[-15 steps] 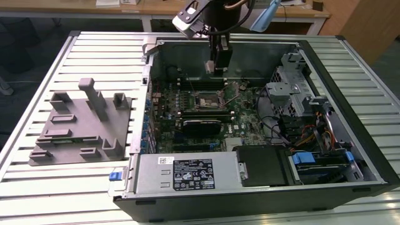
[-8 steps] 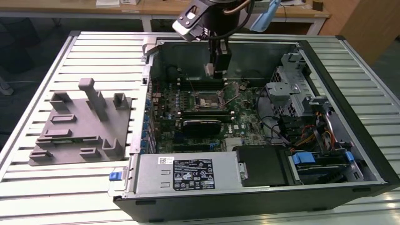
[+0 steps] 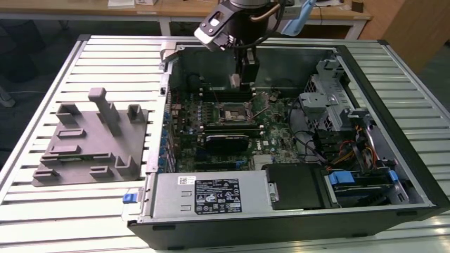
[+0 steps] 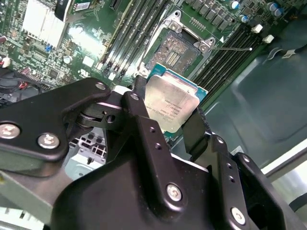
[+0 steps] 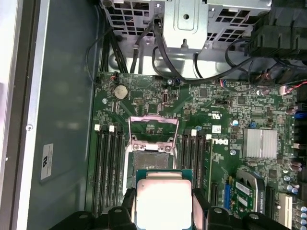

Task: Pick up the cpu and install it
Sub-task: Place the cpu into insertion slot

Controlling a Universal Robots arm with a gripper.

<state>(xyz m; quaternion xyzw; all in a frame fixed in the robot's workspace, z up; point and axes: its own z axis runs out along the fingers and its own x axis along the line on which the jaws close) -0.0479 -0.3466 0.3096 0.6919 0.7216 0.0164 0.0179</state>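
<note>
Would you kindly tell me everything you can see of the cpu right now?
The cpu is a flat square chip with a shiny silver-grey metal top, faintly printed, on a green-rimmed base. The pincer clamps it by two opposite edges, with the top facing the wrist cameras. It is held above the motherboard, near the open socket.

1 cpu (image 5: pixel 163 201), 1 gripper (image 5: pixel 164 211), 1 socket (image 5: pixel 148 155), 1 silver heatsink (image 5: pixel 260 143), 1 coin cell (image 5: pixel 121 91). Exterior view: 1 PC case (image 3: pixel 281 226) centre-right, 1 grey fixture block (image 3: pixel 91 142) left.
</note>
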